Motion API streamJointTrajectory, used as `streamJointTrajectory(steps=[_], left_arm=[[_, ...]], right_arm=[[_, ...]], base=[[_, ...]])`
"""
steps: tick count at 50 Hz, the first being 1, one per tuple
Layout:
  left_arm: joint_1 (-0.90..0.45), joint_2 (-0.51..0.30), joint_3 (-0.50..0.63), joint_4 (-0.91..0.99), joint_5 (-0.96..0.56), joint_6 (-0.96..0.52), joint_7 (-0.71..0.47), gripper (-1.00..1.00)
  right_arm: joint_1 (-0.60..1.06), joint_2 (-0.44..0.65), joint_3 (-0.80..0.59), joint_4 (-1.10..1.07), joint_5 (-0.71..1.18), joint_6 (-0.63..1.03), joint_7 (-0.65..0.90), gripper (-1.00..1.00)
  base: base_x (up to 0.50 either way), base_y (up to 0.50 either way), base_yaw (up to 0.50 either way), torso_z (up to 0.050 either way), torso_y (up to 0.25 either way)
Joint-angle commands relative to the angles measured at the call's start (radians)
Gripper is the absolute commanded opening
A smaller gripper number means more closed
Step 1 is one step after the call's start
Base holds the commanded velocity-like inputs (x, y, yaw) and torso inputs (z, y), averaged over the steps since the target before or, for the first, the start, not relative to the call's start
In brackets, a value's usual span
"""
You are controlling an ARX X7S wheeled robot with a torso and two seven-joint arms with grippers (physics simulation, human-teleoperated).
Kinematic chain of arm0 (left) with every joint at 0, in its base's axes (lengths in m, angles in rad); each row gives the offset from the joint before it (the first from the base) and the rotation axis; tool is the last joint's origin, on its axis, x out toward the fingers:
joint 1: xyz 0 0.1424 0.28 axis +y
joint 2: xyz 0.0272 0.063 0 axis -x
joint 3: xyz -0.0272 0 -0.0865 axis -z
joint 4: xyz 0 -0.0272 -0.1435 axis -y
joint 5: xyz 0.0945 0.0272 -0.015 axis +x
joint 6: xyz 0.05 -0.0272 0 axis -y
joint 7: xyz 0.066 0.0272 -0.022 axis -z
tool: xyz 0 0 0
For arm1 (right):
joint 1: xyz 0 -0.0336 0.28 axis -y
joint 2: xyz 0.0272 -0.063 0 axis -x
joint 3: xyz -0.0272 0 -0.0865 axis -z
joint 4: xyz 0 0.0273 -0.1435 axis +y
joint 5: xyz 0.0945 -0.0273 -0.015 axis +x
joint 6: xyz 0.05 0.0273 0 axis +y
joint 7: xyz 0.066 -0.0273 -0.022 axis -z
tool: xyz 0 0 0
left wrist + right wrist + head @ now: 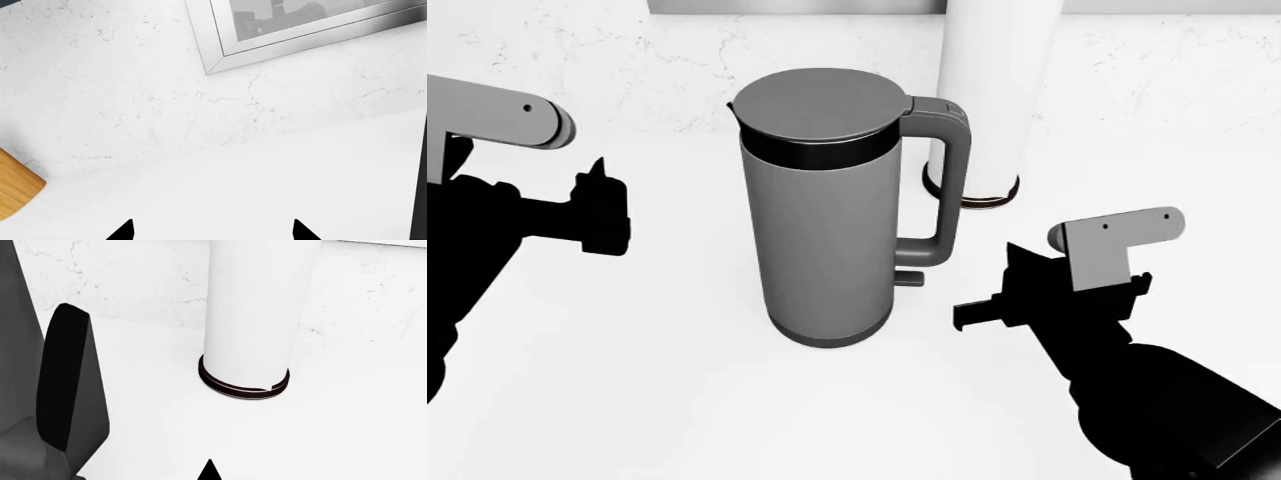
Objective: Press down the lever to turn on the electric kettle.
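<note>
Right end effector (pixel 981 312) low beside lever (pixel 909 279), apparently closed and empty, readied for downward press; left end effector (pixel 607 205) idle, parted, clear of electric kettle (pixel 821 210).

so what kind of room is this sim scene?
Likely a kitchen counter: an electric kettle on a white marble-look worktop, a wooden board edge, and a framed steel fixture on the wall.

— Where does the electric kettle (pixel 823 205) stand?
— Mid-counter (pixel 667 400), handle toward the right, the lever (pixel 909 278) at the handle's foot.
— And behind it?
— The white cylinder (pixel 993 95), back right. The left gripper (pixel 601 205) and right gripper (pixel 974 315) flank the kettle.
</note>
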Motion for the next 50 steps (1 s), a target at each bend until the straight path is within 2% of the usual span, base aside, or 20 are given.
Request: streamJointTrajectory(steps=[1, 35, 50], left_arm=[[0.005, -0.009, 0.004, 0.003, -0.003, 0.012, 0.000, 1.00], [-0.007, -0.029, 0.025, 0.004, -0.019, 0.033, -0.009, 1.00], [0.007, -0.041, 0.022, 0.012, -0.025, 0.052, -0.012, 1.00]], right_arm=[[-0.033, -0.009, -0.030, 0.008, -0.023, -0.047, -0.021, -1.00], [-0.037, -0.025, -0.094, 0.061, -0.063, -0.092, -0.045, -1.00], [-0.006, -0.061, -0.165, 0.109, -0.109, -0.117, -0.059, -1.00]], base=[[0.00, 0.00, 0.00, 0.000, 0.000], [0.00, 0.00, 0.00, 0.000, 0.000], [0.00, 0.00, 0.00, 0.000, 0.000]])
